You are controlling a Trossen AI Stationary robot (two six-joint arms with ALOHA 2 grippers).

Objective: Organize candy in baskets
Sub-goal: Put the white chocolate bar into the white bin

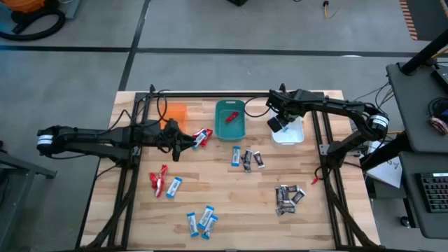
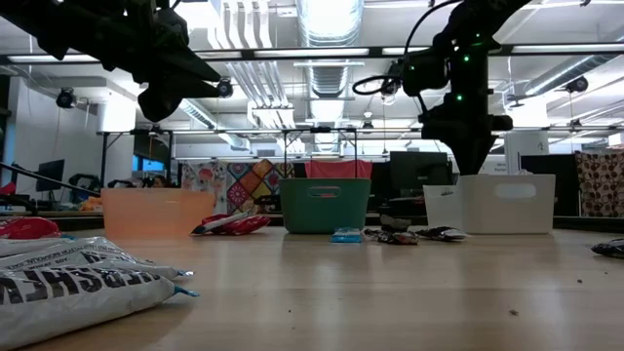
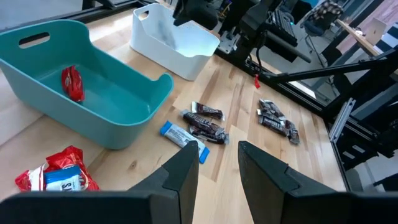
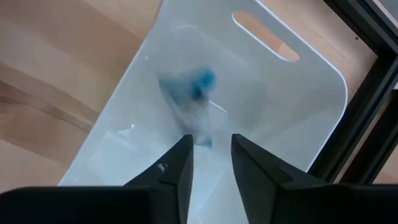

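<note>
Candy scattered over the wooden desk point(image 1: 238, 203): blue-and-white bars point(image 1: 201, 221) near the front edge, dark silver-grey bars point(image 1: 288, 197) to the right, a mixed cluster point(image 1: 247, 159) in front of the teal basket point(image 1: 230, 120). One red candy point(image 3: 73, 83) inside that teal basket. Orange basket point(image 1: 175, 114) at the back left, whitish basket point(image 1: 288, 133) at the back right.

Right end effector point(image 4: 210, 149) directly above the whitish basket, fingers spread apart with nothing pinched; a blurred blue-and-white candy point(image 4: 189, 99) just beyond the fingertips, over the basket's inside, apart from both fingers.

Left end effector point(image 3: 217, 155) high over the desk between the orange and teal baskets, fingers parted and empty; red and blue-and-white pieces point(image 3: 57, 176) just beside it, the mixed cluster ahead of its fingertips.
</note>
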